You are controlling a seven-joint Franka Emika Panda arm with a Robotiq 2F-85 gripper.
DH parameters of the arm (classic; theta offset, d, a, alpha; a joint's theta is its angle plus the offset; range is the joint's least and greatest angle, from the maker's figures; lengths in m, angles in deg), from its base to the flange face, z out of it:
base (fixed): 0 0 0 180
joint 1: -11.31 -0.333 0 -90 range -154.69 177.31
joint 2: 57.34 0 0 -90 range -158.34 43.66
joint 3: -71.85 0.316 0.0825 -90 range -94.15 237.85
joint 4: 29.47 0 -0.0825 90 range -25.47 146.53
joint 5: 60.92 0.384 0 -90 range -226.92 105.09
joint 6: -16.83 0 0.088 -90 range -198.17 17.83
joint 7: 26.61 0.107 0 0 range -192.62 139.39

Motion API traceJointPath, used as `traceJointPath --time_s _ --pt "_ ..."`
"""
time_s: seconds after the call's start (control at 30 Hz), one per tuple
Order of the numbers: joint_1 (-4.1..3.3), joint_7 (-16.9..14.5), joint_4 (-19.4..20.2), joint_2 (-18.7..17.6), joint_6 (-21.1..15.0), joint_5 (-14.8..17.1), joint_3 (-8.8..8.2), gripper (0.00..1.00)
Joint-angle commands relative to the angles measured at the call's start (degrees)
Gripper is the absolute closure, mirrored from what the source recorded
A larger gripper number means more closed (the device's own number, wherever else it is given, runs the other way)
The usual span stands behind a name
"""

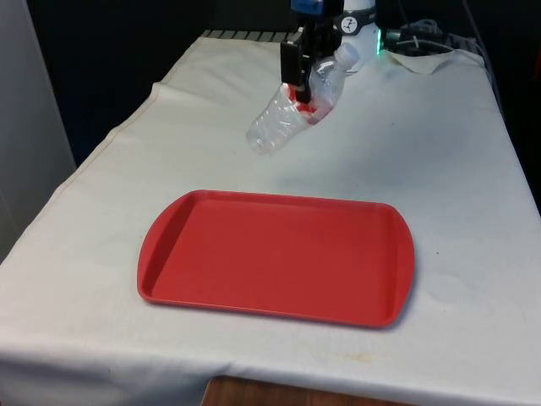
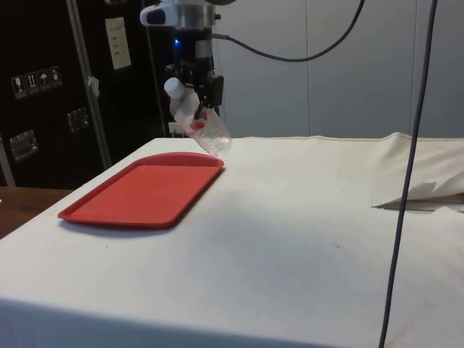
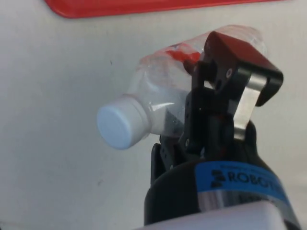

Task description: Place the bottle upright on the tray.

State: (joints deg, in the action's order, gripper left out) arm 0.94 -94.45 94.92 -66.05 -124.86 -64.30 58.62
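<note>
Mostly bare white-clothed tabletop point(image 1: 456, 169), open room all round. Red tray point(image 1: 275, 258) empty near the near edge. Beyond its far rim, end effector point(image 1: 302, 89) clamped on clear bottle point(image 1: 283, 127), lifted, tilted, white cap point(image 3: 120, 125) uppermost.

Table under a white cloth point(image 1: 439, 169), red tray point(image 1: 275, 258) flat on it, possibly crumpled paper point(image 1: 431, 61) at far end.
</note>
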Motion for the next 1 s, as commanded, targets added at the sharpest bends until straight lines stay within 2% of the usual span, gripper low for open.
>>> traceJointPath --time_s 0.0,0.03,0.1,0.13,0.4,0.43,0.47,0.63,0.67,0.7,0.73,0.97 --pt "0.23 -1.15 -0.23 -0.23 -0.74 1.66 0.34 0.68" --pt "0.23 -1.83 -0.34 -0.4 -1.15 2.92 0.34 0.68" --pt "0.0 -1.03 -0.23 -0.29 -0.63 1.89 0.0 0.68" --pt "0.29 -2.64 -0.52 -0.57 -1.55 4.24 0.34 0.68" --pt "0.29 -6.36 -1.15 -1.2 -3.21 10.49 0.34 0.68" --pt "0.0 -5.21 -0.92 -1.03 -2.58 8.88 -0.06 0.68" --pt "0.29 -6.7 -1.26 -1.26 -3.27 11.06 0.34 0.68" --pt "0.29 -8.88 -1.72 -1.66 -3.84 14.61 0.34 0.68" --pt "0.34 -9.8 -1.95 -1.83 -4.07 16.1 0.4 0.68" --pt "0.0 -8.77 -1.72 -1.72 -3.61 14.61 -0.06 0.68" --pt "0.34 -10.26 -2.06 -1.89 -4.13 16.79 0.34 0.68" --pt "0.46 -14.15 -3.32 -2.75 -4.35 22.69 0.29 0.68"
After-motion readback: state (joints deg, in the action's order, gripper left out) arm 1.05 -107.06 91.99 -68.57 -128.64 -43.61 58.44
